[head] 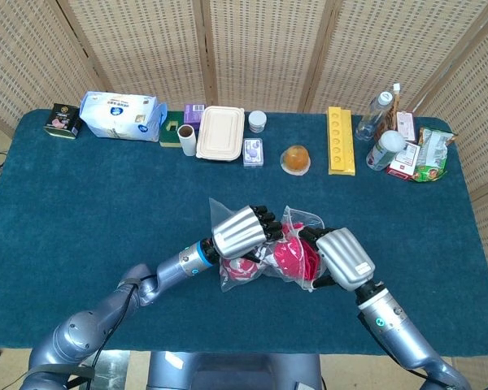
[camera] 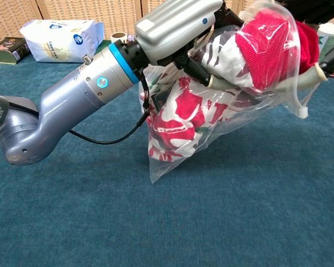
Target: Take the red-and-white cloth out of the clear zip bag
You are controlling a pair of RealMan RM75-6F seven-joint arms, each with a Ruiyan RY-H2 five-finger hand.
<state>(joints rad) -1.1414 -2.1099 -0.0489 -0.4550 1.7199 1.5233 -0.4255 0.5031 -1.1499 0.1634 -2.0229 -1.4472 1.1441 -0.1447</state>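
The left hand [head: 242, 231] has its fingers curled down over the top of the bag [camera: 211, 119], gripping the plastic near its upper edge; in the chest view the same hand [camera: 178, 22] sits at the top of the frame with a finger pressed along the bag's side. The right hand [head: 337, 258] comes in from the other side, its dark fingers reaching into the bunched red part at the bag's mouth, though I cannot tell whether they have actually closed on the plastic or on the cloth. In the chest view the right hand's dark fingers and long thumb show at the upper right.

Between the two hands the bag is held up off the surface [head: 106, 211], its lower corner hanging down toward the blue cover. The cloth [camera: 178, 119] is still inside, the red-and-white print slumped into the lower part and a plain red bulge pushed up near the opening. A small white zip slider [camera: 304, 113] dangles at the bag's right edge.

Along the far edge of the surface stand a blue-and-white packet [head: 118, 114], a lidded white box [head: 220, 133], a yellow tray [head: 340, 140] and some bottles [head: 374, 115].
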